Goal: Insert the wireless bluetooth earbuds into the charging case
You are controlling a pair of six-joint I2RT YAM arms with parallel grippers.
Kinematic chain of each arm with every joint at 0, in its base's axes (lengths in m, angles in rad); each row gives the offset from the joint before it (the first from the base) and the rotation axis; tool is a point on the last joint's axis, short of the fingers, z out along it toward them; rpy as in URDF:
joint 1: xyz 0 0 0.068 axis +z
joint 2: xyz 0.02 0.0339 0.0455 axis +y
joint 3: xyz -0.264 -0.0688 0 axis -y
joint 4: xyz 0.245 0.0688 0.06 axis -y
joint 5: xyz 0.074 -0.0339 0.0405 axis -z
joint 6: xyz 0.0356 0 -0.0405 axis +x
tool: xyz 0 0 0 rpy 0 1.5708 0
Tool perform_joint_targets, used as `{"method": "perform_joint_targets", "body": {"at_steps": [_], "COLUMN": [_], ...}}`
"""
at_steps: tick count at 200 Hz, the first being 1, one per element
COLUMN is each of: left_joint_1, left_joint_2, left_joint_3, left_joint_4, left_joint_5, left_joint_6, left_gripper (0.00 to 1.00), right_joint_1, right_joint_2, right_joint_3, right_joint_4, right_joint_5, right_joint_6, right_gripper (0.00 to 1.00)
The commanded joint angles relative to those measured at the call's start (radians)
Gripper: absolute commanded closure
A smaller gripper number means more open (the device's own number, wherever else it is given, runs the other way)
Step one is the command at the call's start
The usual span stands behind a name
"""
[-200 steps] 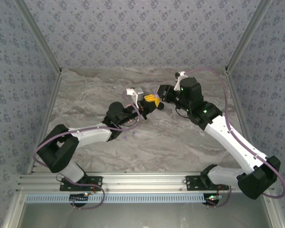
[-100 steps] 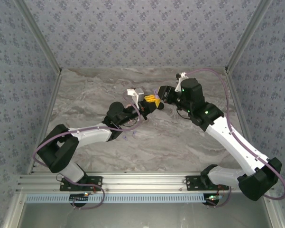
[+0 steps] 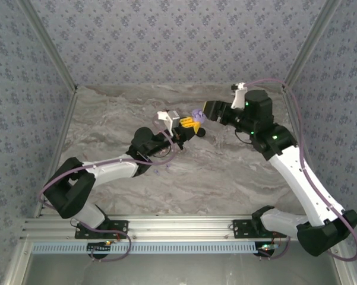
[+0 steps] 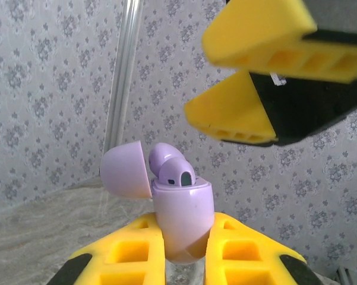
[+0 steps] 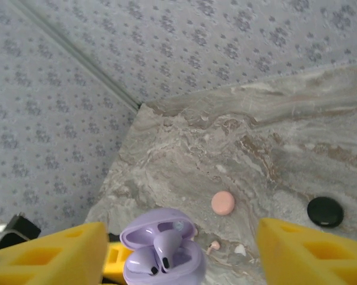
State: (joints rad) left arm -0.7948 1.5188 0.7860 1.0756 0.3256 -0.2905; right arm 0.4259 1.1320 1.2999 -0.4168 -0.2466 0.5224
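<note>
Lilac charging case (image 4: 181, 214) is clamped in the left gripper (image 4: 184, 252), two lilac earbuds (image 4: 177, 172) seated inside; the right gripper (image 3: 209, 110) is spread wide just beside it. Insertion is judged nearly done, and a gentle closing of the lid (image 4: 126, 172) is called for next.

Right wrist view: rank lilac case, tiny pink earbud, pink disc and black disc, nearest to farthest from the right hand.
1. Lilac case: bottom centre, facing the right hand.
2. Pink earbud: on table beyond.
3. Pink disc, black disc: farther back, too close to call.
</note>
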Motion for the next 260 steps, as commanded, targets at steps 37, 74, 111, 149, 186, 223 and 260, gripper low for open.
{"method": "perform_joint_targets", "body": {"at_steps": [37, 74, 111, 149, 186, 223, 260], "left_joint_1": [-0.006, -0.002, -0.001, 0.001, 0.0, 0.001, 0.0], "left_joint_2": [-0.135, -0.205, -0.239, -0.241, -0.226, -0.212, -0.209], "left_joint_3": [0.008, 0.017, 0.029, 0.035, 0.045, 0.053, 0.052], "left_joint_4": [-0.099, -0.14, -0.171, -0.169, -0.161, -0.161, -0.167], "left_joint_5": [0.075, 0.087, 0.106, 0.144, 0.155, 0.159, 0.15], "left_joint_6": [0.272, 0.353, 0.387, 0.368, 0.35, 0.336, 0.333], "left_gripper": [1.0, 1.0, 1.0, 1.0, 1.0, 1.0, 1.0], "right_joint_1": [-0.185, -0.218, -0.218, -0.198, -0.114, -0.071, -0.062], "right_joint_2": [0.025, 0.037, 0.041, 0.059, 0.109, 0.152, 0.147], "right_joint_3": [0.154, 0.185, 0.162, 0.123, 0.162, 0.196, 0.211], "right_joint_4": [-0.214, -0.205, -0.188, -0.055, -0.09, -0.112, -0.091], "right_joint_5": [-0.487, -0.57, -0.58, -0.723, -0.756, -0.774, -0.806], "right_joint_6": [-0.31, -0.338, -0.327, -0.265, -0.298, -0.305, -0.307], "right_gripper": [0.01, 0.0, 0.0, 0.0, 0.0, 0.0, 0.0]}}
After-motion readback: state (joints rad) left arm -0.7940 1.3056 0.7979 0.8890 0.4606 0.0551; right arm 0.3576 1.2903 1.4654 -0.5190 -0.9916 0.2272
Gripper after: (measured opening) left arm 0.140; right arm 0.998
